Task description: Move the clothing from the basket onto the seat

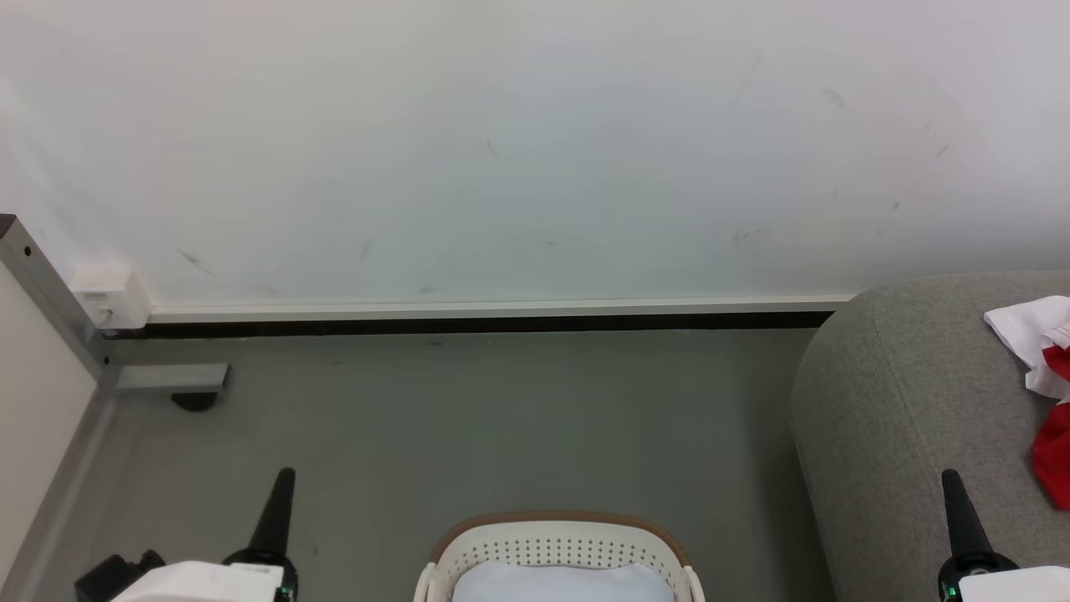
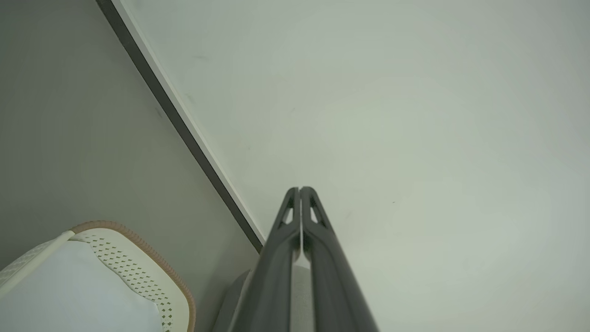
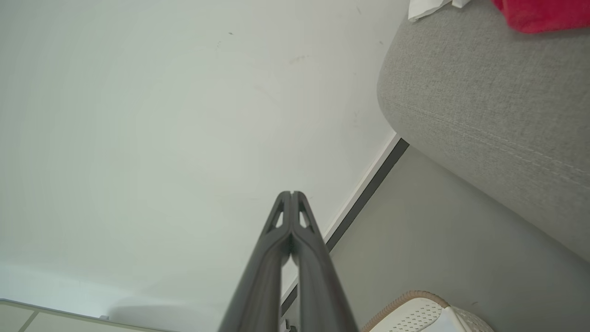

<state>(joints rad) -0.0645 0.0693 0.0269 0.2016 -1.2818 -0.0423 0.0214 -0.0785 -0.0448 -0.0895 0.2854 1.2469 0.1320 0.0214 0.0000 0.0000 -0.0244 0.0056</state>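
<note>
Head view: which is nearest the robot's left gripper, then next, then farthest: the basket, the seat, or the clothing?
Starting from the left gripper:
1. basket, on the floor just to its right.
2. seat, farther right, past the basket.
3. clothing, lying on the seat at the far right edge.

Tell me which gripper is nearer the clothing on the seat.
Right. The right gripper is at the seat, just left of the clothing; the left gripper is beyond the basket.
</note>
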